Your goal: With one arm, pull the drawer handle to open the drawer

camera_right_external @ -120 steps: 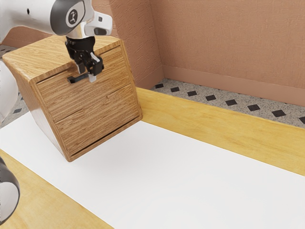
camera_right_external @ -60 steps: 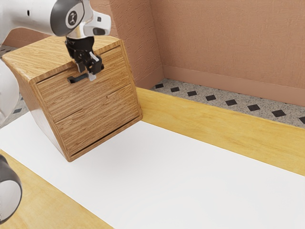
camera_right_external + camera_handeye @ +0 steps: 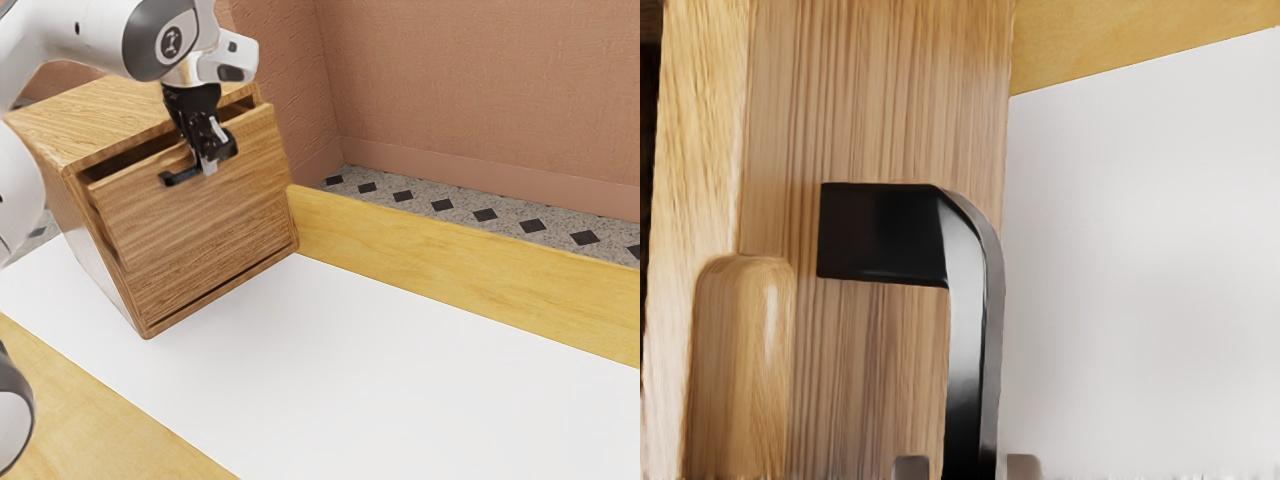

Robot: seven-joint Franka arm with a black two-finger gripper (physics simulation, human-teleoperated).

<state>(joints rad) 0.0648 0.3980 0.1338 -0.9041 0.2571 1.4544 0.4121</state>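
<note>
Surroundings: wooden cabinet sits at the exterior view's left end of the bench, on a white sheet that covers the middle strip of the benchtop. The cabinet stands upright on its base. Pink textured wall runs behind, with a corner just past the cabinet. A tiled floor with black diamonds lies between wall and bench. The arm comes in over the cabinet top from the upper left.

Room: in front of the cabinet the sheet runs flat and open toward the exterior view's right. Bare wood bench edge borders it on both long sides. The wall corner is near the cabinet's far side, so that is the tight side.

Task item: top drawer is partway out. Its front stands proud of the cabinet face, and a dark gap shows under the cabinet top. The lower drawer sits flush. The black drawer handle is on the top drawer's front, near its upper edge.

Hand: clamped on the drawer handle, reaching down from above. In the wrist view the drawer handle runs straight under the hand, with a grey fingertip on each side of the bar, narrow spread. A rounded wooden piece sits beside the handle mount. Can't tell what it belongs to. Sheet and bench wood lie beyond the drawer front.
</note>
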